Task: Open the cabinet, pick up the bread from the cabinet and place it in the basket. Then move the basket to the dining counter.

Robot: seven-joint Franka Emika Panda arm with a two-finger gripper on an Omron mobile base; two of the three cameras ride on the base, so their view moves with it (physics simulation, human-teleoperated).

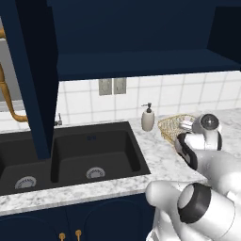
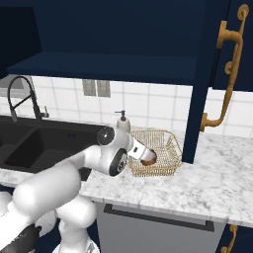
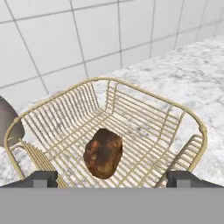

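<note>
The golden wire basket (image 3: 144,118) stands on the marble counter by the tiled wall, also seen in the right base view as the basket (image 2: 165,148) and in the left base view as the basket (image 1: 172,124). The brown bread (image 3: 103,153) lies on the basket floor, free of any fingers. My gripper (image 3: 113,177) hangs open just above it, one dark fingertip on each side. From the right the gripper (image 2: 152,157) reaches down into the basket over the bread (image 2: 147,161). The navy cabinet (image 2: 113,64) above is open, its door (image 2: 200,79) swung out. The dining counter is out of view.
A soap dispenser (image 1: 148,117) stands left of the basket. The black double sink (image 1: 70,155) with its faucet (image 2: 20,94) lies further left. The open cabinet doors (image 1: 33,75) with brass handles (image 2: 225,79) jut out over the counter on both sides.
</note>
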